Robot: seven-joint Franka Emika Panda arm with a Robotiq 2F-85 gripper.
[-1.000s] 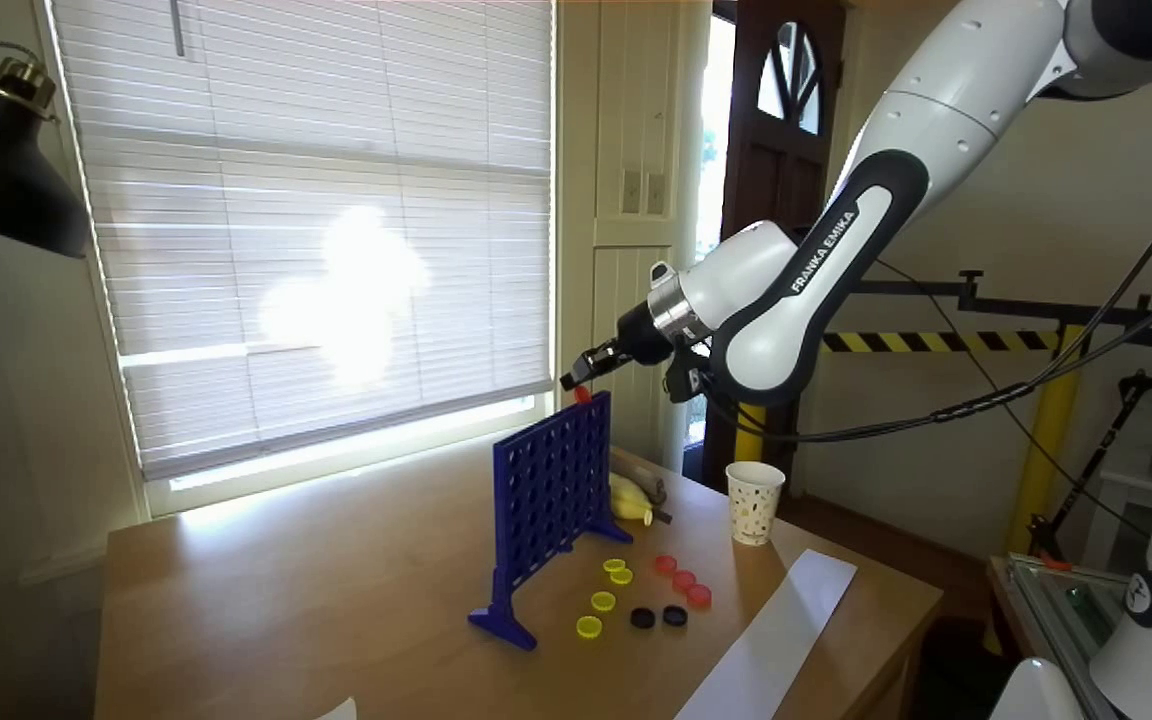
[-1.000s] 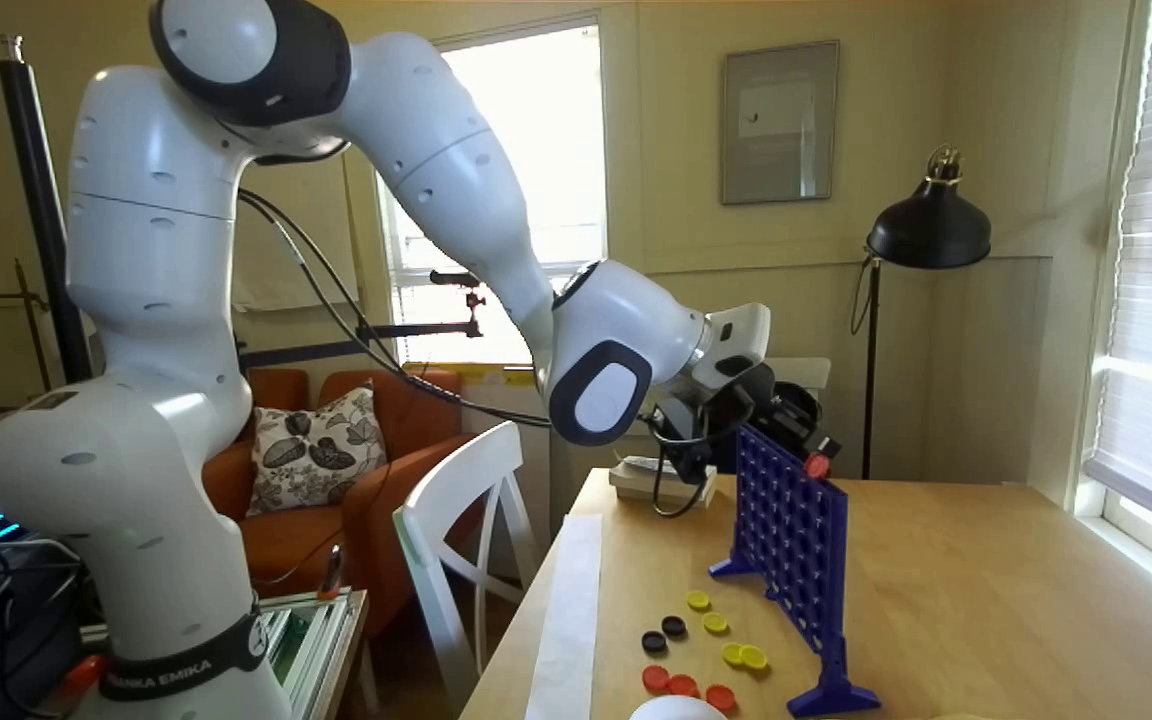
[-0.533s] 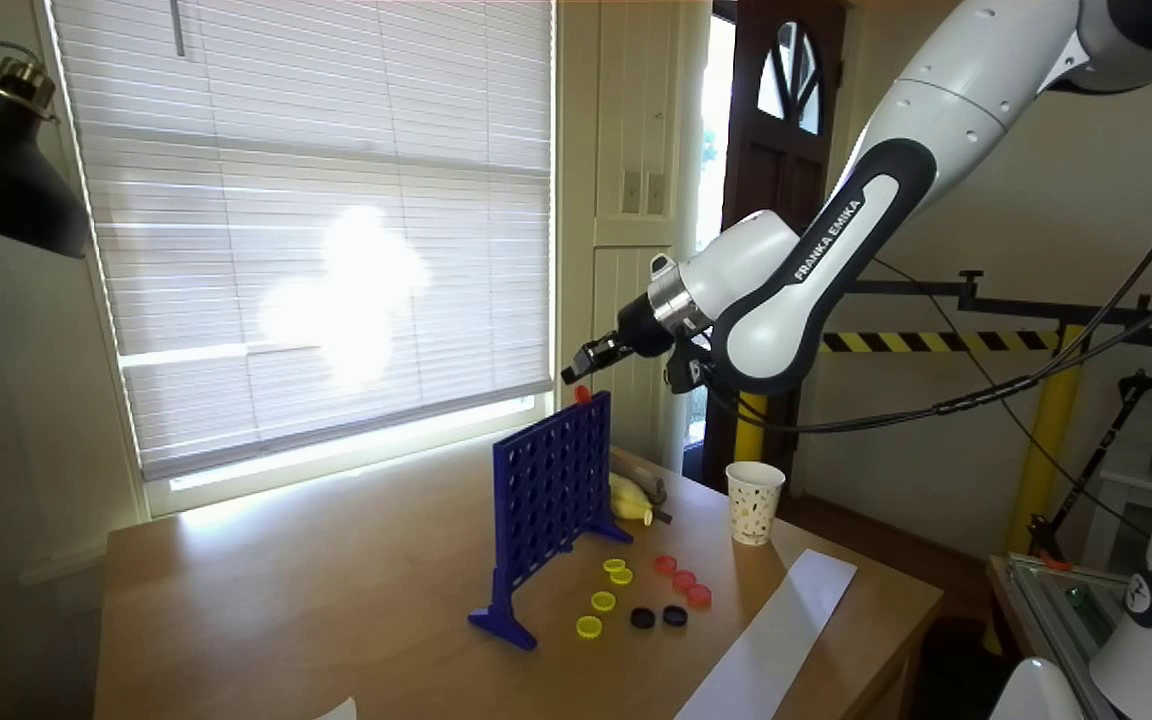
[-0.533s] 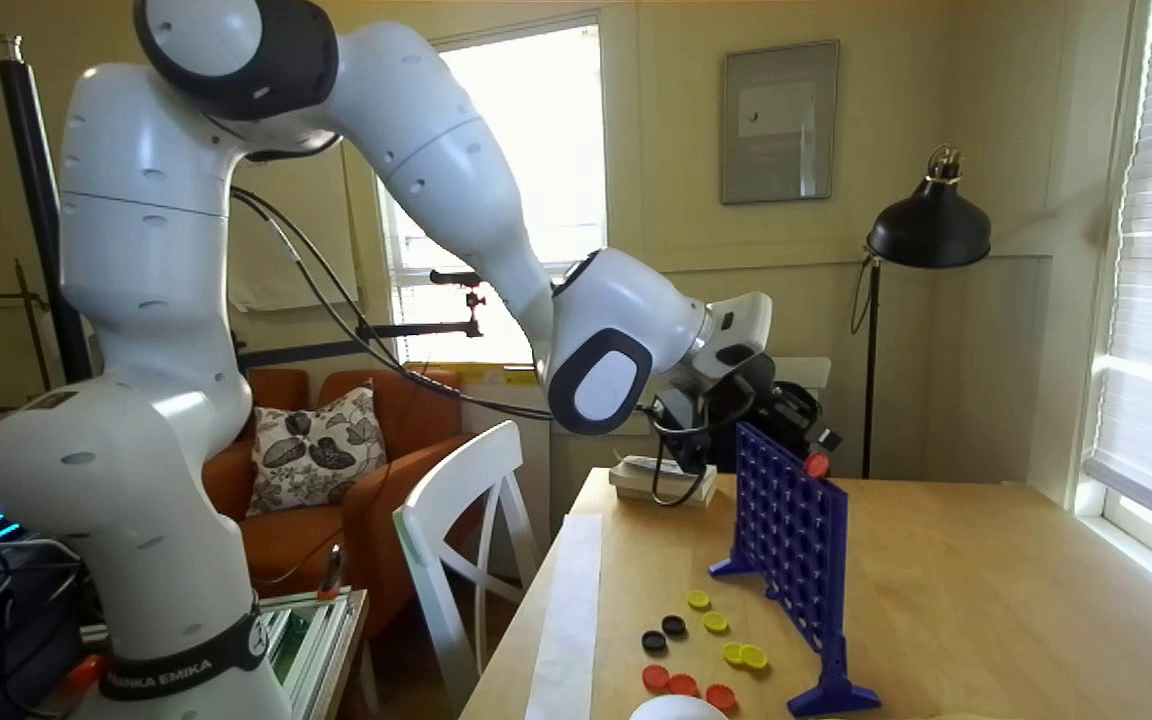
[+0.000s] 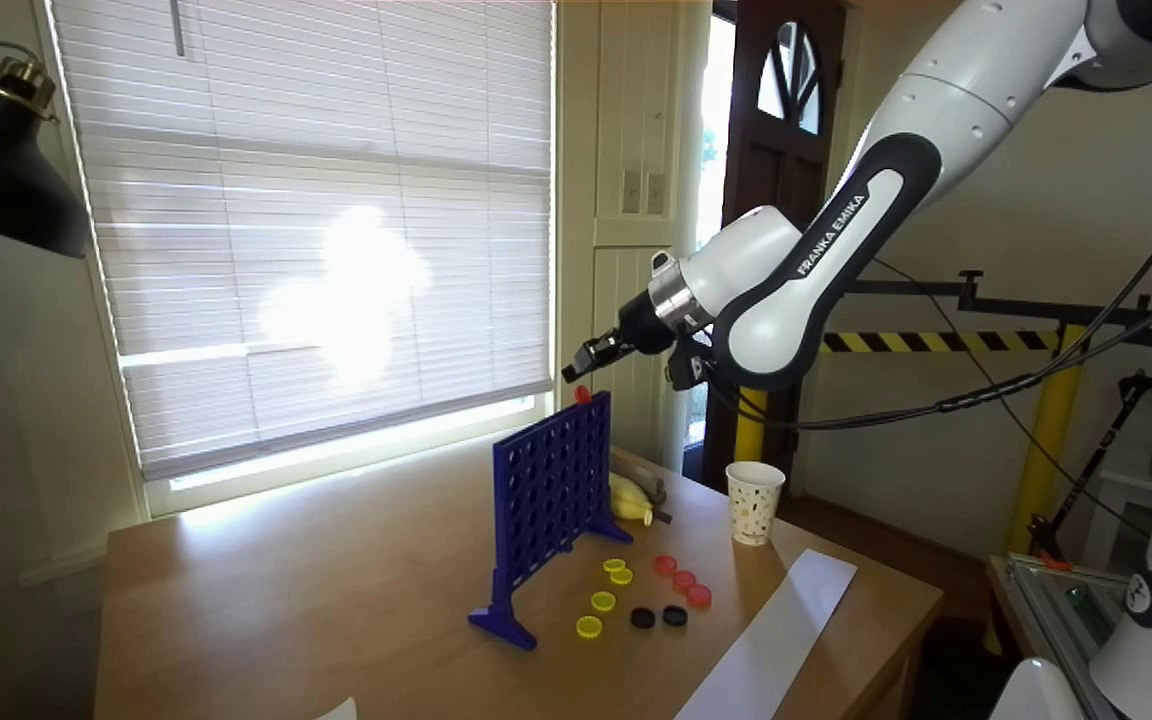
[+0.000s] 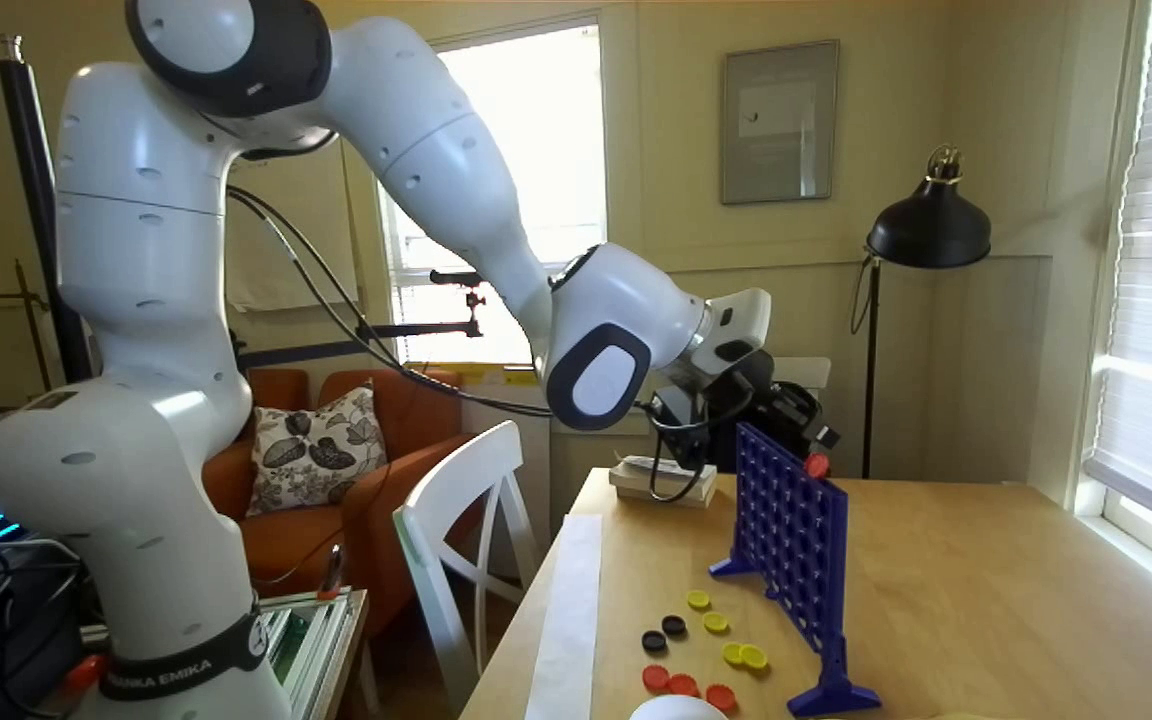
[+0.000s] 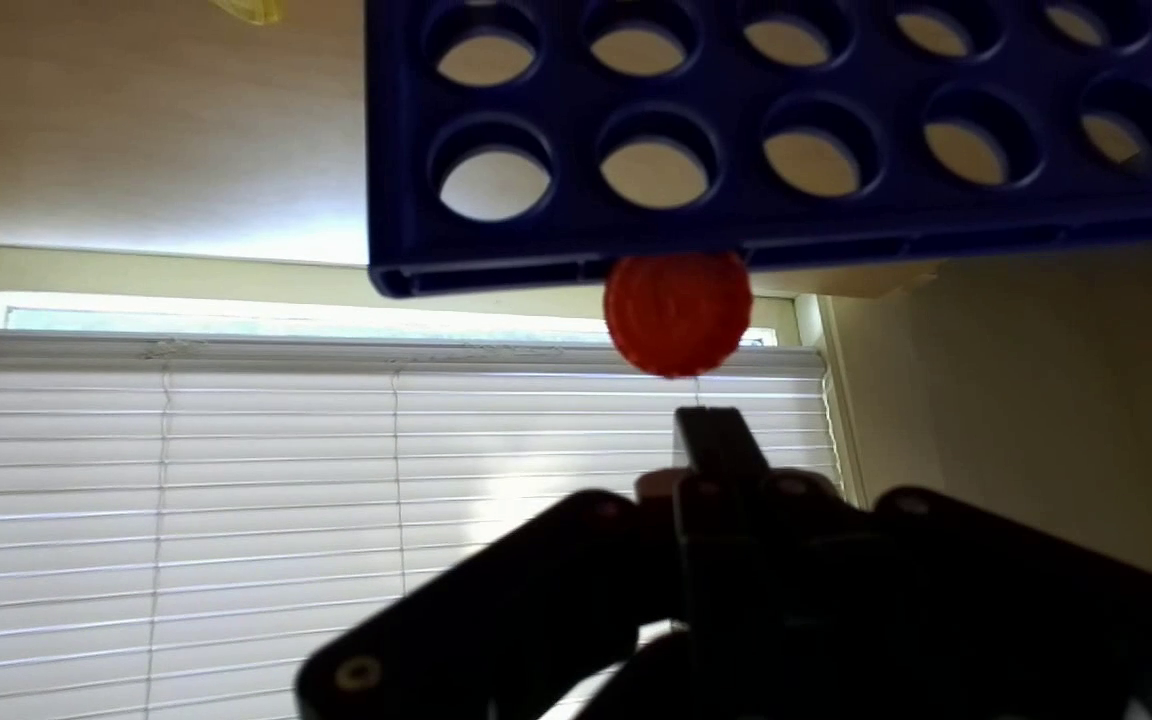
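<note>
The gripper point(image 5: 569, 375) hangs, fingers clenched together, just above the red disc point(image 5: 583, 394), apart from it. In an exterior view the disc stands at the top edge of the rack point(image 5: 553, 484) — toward the far right end — and a cup point(image 5: 754, 505) sits farther right.

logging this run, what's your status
Gripper shut, empty, just above red disc. Disc protruding atop blue Connect Four grid. Nothing seen between gripper and disc.
</note>
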